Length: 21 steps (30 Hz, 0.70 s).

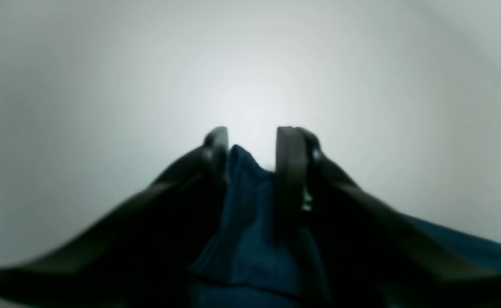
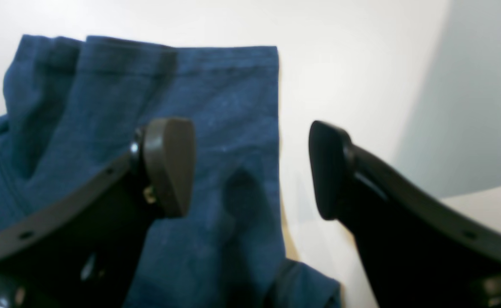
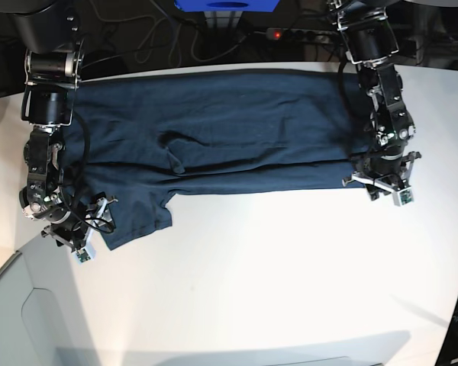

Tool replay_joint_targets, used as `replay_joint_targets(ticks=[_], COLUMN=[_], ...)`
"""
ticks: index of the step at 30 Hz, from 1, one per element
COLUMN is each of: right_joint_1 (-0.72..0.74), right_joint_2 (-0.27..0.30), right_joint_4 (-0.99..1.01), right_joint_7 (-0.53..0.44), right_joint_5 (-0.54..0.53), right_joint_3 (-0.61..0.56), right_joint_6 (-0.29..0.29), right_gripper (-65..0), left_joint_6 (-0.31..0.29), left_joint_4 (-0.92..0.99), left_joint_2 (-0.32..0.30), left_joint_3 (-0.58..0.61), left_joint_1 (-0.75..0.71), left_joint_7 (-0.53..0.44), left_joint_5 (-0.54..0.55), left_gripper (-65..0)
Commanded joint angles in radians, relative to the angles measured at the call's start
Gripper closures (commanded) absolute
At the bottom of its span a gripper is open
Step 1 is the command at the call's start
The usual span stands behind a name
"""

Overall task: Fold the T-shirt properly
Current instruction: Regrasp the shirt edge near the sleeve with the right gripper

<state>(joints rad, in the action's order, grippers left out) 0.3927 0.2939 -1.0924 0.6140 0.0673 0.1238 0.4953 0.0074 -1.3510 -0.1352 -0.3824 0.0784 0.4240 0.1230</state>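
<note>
The dark navy T-shirt (image 3: pixel 229 130) lies spread across the far half of the white table, folded lengthwise, with a sleeve hanging toward the near left. At the shirt's right end my left gripper (image 3: pixel 370 183) sits low. In its wrist view the left gripper (image 1: pixel 250 137) has its fingers parted, and a raised fold of the T-shirt (image 1: pixel 246 239) lies loosely between them. My right gripper (image 2: pixel 250 167) stands wide open over the sleeve's edge of the T-shirt (image 2: pixel 225 94). One finger is over cloth and the other over bare table, with nothing held. In the base view that right gripper (image 3: pixel 91 229) hovers beside the sleeve.
The white table (image 3: pixel 252 267) stretches toward the near edge, with its corner cut off at the lower left. Behind the table run cables, a power strip with a red light (image 3: pixel 275 33) and a blue box (image 3: pixel 225 4).
</note>
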Motion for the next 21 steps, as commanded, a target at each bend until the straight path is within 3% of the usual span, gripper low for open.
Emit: replay_joint_targets(ticks=[1, 8, 15, 21], right_joint_1=[0.03, 0.03, 0.028, 0.032], right_joint_2=[0.014, 0.014, 0.014, 0.014], right_joint_4=[-0.018, -0.018, -0.018, -0.018], right_joint_7=[-0.019, -0.019, -0.019, -0.019], right_joint_5=[-0.013, -0.013, -0.013, -0.013], right_joint_3=[0.006, 0.006, 0.006, 0.006], right_joint_6=[0.004, 0.004, 0.004, 0.003], right_gripper=[-39.6, -39.6, -39.6, -39.6], left_joint_6=[0.001, 0.001, 0.001, 0.001], left_joint_4=[-0.014, -0.011, -0.011, -0.02], left_joint_2=[-0.007, -0.005, -0.005, -0.005], left_joint_3=[0.001, 0.001, -0.002, -0.005], left_joint_1=[0.016, 0.016, 0.016, 0.014], left_joint_7=[-0.02, -0.02, -0.02, -0.018], left_joint_5=[0.004, 0.004, 0.004, 0.004], left_gripper=[-20.0, -18.9, 0.0, 0.0])
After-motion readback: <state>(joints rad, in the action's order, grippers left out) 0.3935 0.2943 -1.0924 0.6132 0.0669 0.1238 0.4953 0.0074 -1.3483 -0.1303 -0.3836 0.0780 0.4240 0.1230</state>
